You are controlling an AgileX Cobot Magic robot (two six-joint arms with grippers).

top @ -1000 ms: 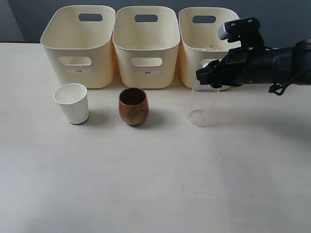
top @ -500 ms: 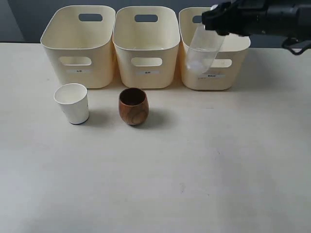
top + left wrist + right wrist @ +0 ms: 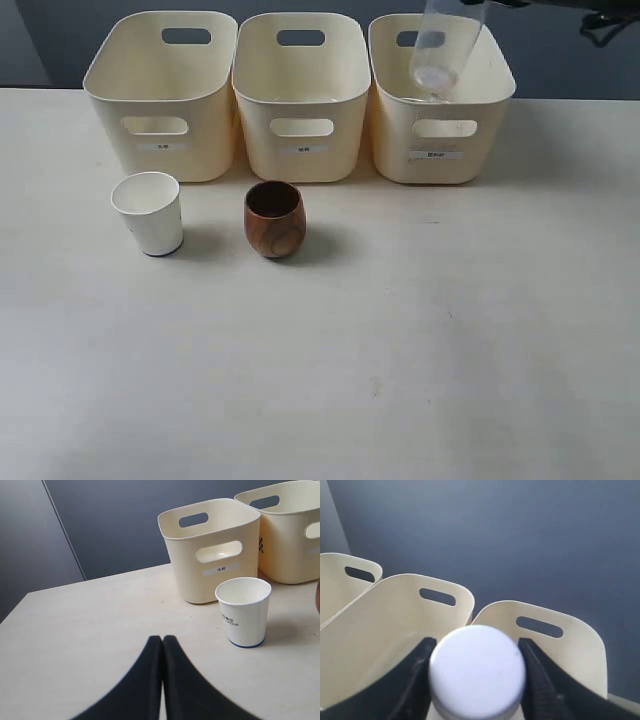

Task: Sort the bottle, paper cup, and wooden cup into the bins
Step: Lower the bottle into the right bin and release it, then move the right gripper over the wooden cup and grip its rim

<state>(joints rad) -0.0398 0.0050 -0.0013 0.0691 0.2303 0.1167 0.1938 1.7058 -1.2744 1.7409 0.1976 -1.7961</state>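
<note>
Exterior view: the bottle [image 3: 445, 50], right jaws grasping it, hangs near-upright, base tilted leftward; left jaws clenched.

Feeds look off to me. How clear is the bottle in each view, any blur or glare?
Exterior view: the bottle is see-through and faint against the right bin, its top cropped. Right wrist view: its white cap is close and soft-focused between dark fingers. Left wrist view: no bottle, paper cup sharp.
</note>
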